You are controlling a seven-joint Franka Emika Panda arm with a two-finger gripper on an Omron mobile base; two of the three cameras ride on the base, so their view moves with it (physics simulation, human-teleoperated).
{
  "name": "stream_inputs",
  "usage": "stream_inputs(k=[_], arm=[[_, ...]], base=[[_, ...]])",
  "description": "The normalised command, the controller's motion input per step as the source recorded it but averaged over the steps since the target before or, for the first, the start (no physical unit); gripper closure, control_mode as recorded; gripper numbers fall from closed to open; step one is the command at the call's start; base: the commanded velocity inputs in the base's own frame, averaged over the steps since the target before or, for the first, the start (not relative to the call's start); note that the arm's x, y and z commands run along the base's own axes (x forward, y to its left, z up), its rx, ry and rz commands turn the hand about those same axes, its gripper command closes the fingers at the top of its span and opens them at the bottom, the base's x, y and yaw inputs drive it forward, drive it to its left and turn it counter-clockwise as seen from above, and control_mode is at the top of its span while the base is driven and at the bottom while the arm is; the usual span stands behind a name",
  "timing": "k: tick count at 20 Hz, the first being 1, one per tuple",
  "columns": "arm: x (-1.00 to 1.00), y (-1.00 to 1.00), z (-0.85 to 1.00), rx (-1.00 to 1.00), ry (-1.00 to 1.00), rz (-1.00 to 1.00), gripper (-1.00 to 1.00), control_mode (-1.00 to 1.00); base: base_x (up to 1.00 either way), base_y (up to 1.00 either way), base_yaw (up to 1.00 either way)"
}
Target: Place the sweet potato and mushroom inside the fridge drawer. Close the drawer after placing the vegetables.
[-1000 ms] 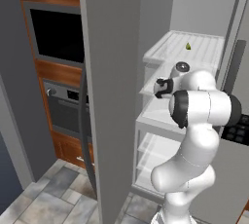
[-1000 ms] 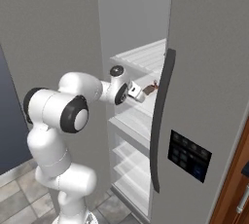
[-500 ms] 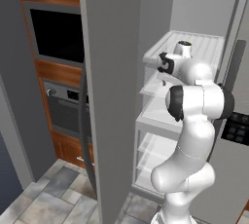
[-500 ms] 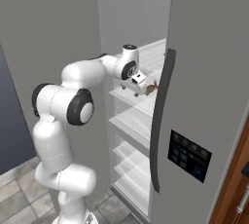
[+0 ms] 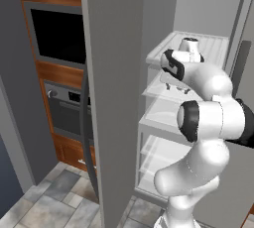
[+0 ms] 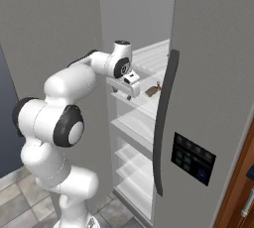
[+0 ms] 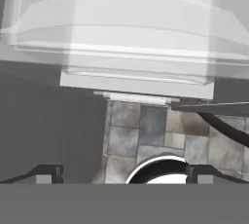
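**Open pincer poised over the fridge drawer**

The pincer (image 6: pixel 130 92) stands with its jaws spread wide and nothing between them, just above the front of the fridge drawer (image 7: pixel 131 38), a clear bin pulled out from the open fridge (image 5: pixel 208 48). A small brown item (image 6: pixel 152 90) lies beside it at the drawer; which vegetable it is cannot be told. Below lies the tiled floor (image 7: pixel 146 130).
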Motion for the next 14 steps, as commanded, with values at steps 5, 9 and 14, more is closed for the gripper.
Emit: stream_inputs(k=[5, 9, 14], arm=[[-1.00, 0.39, 0.00, -0.02, -0.11, 0.00, -1.00, -1.00], [-1.00, 0.36, 0.01, -0.03, -0.11, 0.00, -1.00, -1.00], [-0.98, 0.35, 0.06, -0.05, -0.13, 0.00, -1.00, -1.00]], base=[[0.00, 0.00, 0.00], [0.00, 0.00, 0.00], [0.00, 0.00, 0.00]])
